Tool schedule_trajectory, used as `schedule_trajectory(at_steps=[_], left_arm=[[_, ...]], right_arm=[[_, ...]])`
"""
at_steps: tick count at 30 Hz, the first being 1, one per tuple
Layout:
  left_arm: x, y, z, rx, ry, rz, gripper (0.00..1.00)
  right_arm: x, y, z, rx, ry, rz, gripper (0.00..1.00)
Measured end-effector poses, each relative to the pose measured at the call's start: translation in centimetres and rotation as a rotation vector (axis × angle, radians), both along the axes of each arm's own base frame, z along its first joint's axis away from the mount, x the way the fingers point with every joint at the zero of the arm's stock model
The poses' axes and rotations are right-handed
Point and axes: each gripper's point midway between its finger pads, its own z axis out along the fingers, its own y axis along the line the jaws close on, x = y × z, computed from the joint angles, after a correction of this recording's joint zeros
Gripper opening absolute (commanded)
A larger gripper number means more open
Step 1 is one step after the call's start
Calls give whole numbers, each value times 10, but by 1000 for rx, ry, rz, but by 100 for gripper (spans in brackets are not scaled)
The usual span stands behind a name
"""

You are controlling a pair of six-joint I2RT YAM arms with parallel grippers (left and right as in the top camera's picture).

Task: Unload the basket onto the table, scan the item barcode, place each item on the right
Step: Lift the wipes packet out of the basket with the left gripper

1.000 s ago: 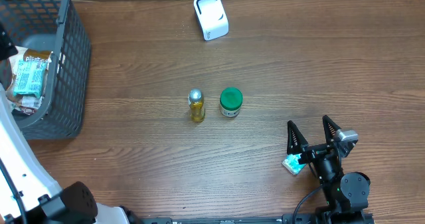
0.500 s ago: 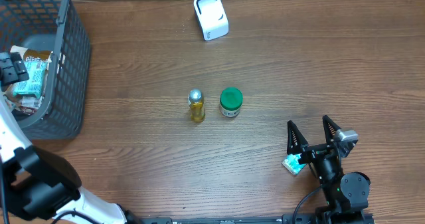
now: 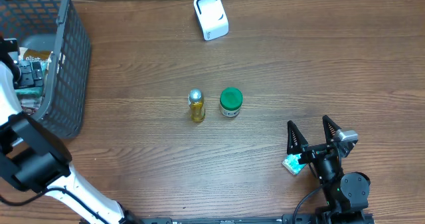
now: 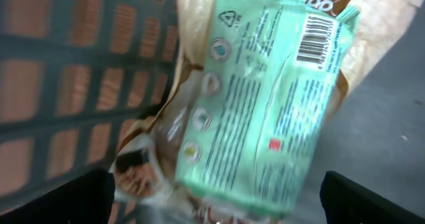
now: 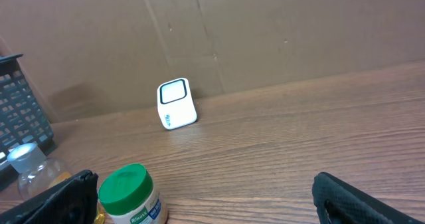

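- Our left gripper (image 4: 217, 187) has its fingers spread wide and holds nothing. It hangs over the green packet (image 4: 265, 98), whose barcode (image 4: 319, 41) shows at upper right.
- The packet lies in the grey basket (image 3: 70, 64) at far left, behind its mesh wall.
- Our right gripper (image 3: 311, 134), at lower right, gapes empty.
- A bottle (image 3: 196, 106) and a green-lidded jar (image 3: 230, 102) stand mid-frame, with the white scanner (image 3: 211, 16) at top.
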Motion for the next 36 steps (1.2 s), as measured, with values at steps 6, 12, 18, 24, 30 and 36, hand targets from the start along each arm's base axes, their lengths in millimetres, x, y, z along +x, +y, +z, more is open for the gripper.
schedule_trajectory(at_steps=[6,12,18,24,30,36], left_arm=[[8,-4,-22,-36,21,-79,100],[13,-4,-36,-45,29,-109,100],[15,-3,-39,-47,28,-114,100],[12,-3,-49,-53,55,-110,100],[3,6,-70,-26,132,-76,90],[-1,10,-73,-9,147,-30,30]], right_arm=[[0,0,0,0,0,0,100],[0,0,0,0,0,0,100],[0,0,0,0,0,0,100],[0,0,0,0,0,0,100],[0,0,0,0,0,0,100],[0,0,0,0,0,0,100]])
